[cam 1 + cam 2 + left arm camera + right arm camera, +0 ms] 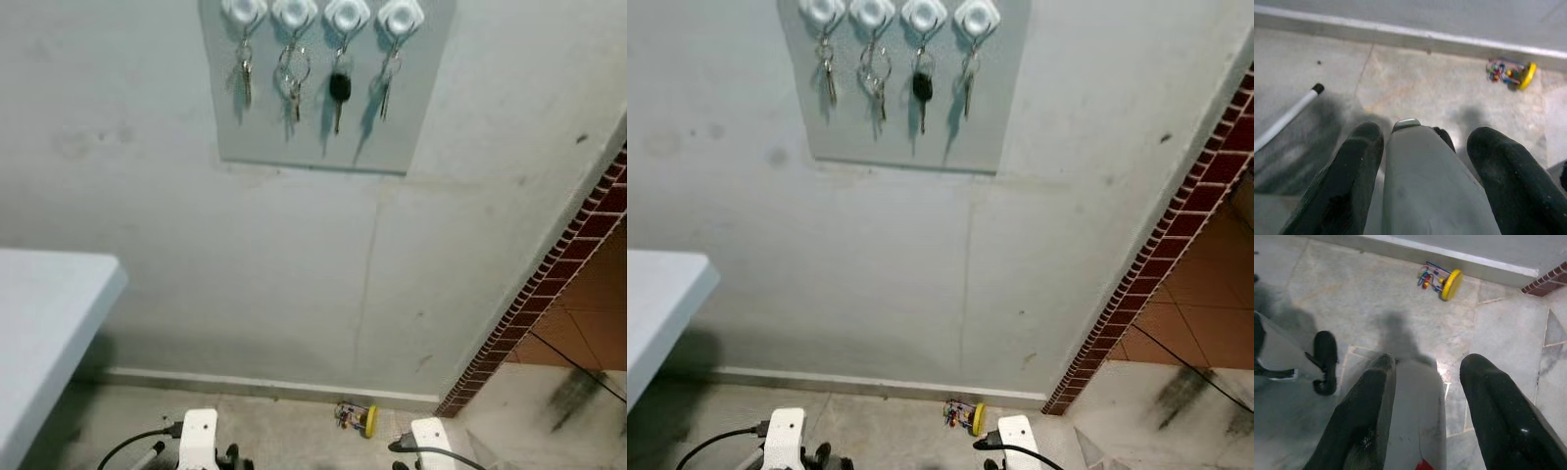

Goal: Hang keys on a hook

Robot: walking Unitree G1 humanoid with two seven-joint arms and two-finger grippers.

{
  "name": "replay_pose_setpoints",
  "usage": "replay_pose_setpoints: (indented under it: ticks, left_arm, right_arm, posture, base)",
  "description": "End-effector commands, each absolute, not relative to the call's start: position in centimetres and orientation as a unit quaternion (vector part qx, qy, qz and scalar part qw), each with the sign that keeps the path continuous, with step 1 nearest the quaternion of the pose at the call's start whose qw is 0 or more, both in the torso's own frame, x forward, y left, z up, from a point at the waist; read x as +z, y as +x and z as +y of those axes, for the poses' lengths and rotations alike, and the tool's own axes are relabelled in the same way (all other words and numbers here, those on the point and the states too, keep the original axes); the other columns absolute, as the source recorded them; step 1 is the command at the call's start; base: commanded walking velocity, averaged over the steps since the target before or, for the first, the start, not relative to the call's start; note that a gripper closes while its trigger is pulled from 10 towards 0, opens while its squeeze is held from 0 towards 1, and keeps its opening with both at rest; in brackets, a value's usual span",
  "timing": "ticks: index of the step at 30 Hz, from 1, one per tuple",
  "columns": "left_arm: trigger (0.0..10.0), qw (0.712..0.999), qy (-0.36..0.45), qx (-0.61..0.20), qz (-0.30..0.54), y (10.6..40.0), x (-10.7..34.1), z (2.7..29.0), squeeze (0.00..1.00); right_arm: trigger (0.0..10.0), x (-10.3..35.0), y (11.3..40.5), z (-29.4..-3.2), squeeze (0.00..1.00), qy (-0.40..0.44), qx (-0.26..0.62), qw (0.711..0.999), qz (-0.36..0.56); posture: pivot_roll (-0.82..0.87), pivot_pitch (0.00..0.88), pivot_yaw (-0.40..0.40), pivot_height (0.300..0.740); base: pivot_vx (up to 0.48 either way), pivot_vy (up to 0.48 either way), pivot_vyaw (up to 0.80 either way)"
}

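Keys (292,83) on four hooks (323,15); both tools low, open.

A grey plaster wall (294,255) meets a stone-tiled floor (1376,293), brick edging (549,274) at right.

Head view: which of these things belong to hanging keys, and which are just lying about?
Belongs to the job:
hook board
four white hooks, each with keys hanging

Just lying about:
yellow toy on the floor by the wall
white table
white pole on the floor
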State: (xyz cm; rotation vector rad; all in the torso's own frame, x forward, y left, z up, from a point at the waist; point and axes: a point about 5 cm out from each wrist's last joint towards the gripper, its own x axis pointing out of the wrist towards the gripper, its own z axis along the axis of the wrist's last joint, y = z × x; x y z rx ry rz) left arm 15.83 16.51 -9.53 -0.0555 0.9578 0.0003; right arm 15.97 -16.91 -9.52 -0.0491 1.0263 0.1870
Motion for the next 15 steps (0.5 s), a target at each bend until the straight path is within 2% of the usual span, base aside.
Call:
replay_pose_setpoints:
  ticks: [1,15]
  left_arm:
    - [10.0,0.883,-0.02,-0.002,0.468,15.62,-9.63,16.62,0.0]
    - [10.0,0.882,-0.013,-0.003,0.47,15.61,-9.64,16.8,0.0]
  right_arm:
    - [10.0,-9.39,16.3,-16.88,0.0,-0.025,0.09,0.868,0.487]
    - [10.0,-9.3,16.58,-16.76,0.0,-0.027,0.093,0.867,0.488]
  posture:
    - [-0.13,0.0,-0.027,0.74]
    - [-0.13,0.0,-0.028,0.74]
  base:
    - [0.0,0.0,0.0]
    - [0.0,0.0,0.0]
